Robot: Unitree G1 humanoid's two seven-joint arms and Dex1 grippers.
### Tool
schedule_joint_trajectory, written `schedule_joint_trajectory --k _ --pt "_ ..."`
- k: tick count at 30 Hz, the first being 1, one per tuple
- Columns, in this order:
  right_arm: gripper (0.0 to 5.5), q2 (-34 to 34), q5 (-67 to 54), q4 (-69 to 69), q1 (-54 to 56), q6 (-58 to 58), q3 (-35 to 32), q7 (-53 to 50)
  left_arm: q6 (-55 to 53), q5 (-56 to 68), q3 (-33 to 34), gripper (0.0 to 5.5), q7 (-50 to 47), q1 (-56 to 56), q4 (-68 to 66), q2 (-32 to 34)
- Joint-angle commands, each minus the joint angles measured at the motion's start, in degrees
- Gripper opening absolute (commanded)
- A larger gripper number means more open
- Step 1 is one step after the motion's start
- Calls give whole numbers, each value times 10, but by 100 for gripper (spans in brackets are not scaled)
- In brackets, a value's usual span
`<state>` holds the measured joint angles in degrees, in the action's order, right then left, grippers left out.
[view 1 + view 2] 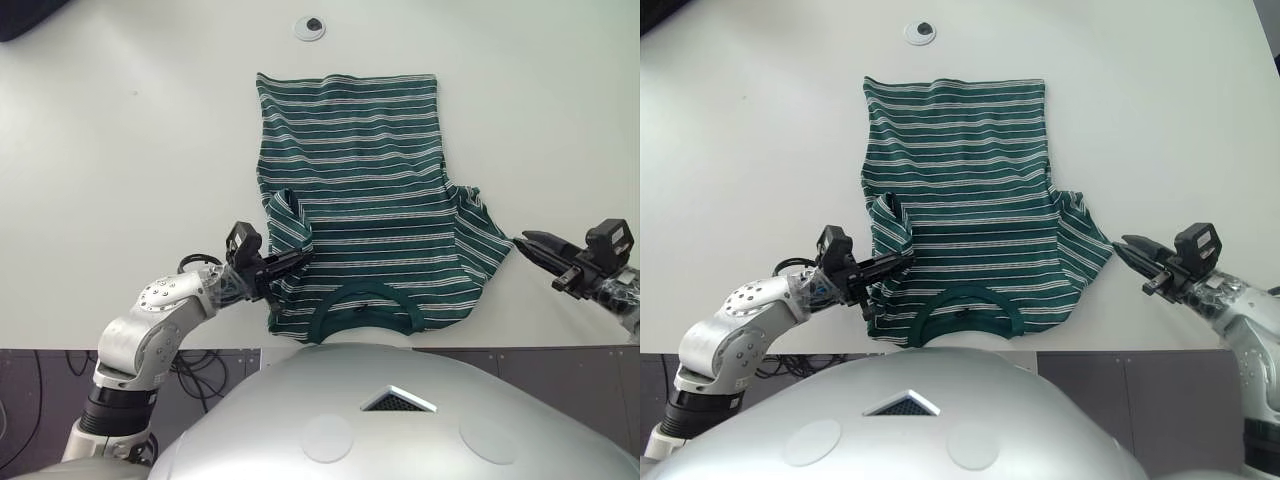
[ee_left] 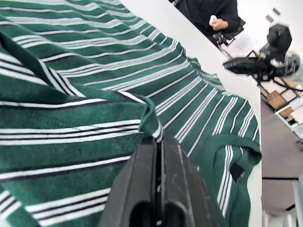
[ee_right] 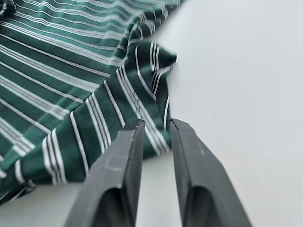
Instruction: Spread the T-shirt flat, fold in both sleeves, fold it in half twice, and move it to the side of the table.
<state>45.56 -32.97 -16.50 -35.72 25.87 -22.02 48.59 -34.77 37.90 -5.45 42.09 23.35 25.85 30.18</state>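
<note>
Two ends of the T-shirt (image 1: 365,170): left gripper (image 1: 303,257) clamped on the left sleeve (image 1: 285,228); right gripper (image 1: 519,240), jaws slightly apart, beside the right sleeve (image 1: 484,232).

I am seeing a dark green T-shirt (image 1: 350,190) carrying thin white stripes, and a plain white table (image 1: 120,150).

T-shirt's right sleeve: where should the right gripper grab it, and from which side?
Probably pinch the right sleeve at its cuff hem, coming in low from the robot's right. The cuff juts out beyond the rest of the T-shirt, and its edge faces the open right gripper.
</note>
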Motion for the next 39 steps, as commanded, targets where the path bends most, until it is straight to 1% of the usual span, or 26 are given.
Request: schedule_joint_trajectory --k 1,5,7,8,9,12,15,19,22,23,25,28,30,32,35,39 --pt "165 1 -12 -8 1 51 -2 0 0 -9 -5 0 -23 -12 -15 -25" --pt "169 -2 -22 23 29 101 16 3 5 -22 -5 57 -33 -7 -15 -29" --pt "169 -13 -37 35 49 127 17 2 6 -16 5 94 -35 -7 -12 -34" --pt "169 -19 -46 42 58 139 16 -2 5 -11 9 100 -36 -7 -12 -37" --pt "169 -25 -57 47 66 150 13 -6 4 -8 12 119 -37 -6 -9 -40" --pt "169 -44 -123 59 96 212 -13 -17 53 -41 13 119 -34 0 -8 -41" --pt "169 -49 -138 63 104 236 -19 -21 92 -64 12 119 -27 3 -13 -41" --pt "105 -48 -120 61 91 233 -7 -23 132 -62 32 121 -9 23 8 -33" --pt "59 -49 -107 60 88 220 -4 -18 182 -83 47 121 21 58 11 -10" --pt "33 -48 -109 57 88 220 -7 -13 216 -101 57 121 36 75 11 1" --pt "4 -48 -125 37 86 222 -17 -4 307 -147 79 121 69 107 -4 25" --pt "1 -50 -150 -2 82 227 -29 4 445 -184 102 121 131 143 -45 48" --pt "1 -55 -167 -31 81 231 -29 5 566 -220 106 121 177 162 -98 70" --pt "1 -60 -187 -56 86 236 -24 2 678 -269 102 121 201 170 -163 93" --pt "1 -65 -198 -88 96 239 6 -8 805 -369 98 121 190 157 -245 128" --pt "1 -70 -186 -109 114 243 57 -24 916 -471 96 121 135 126 -299 136"
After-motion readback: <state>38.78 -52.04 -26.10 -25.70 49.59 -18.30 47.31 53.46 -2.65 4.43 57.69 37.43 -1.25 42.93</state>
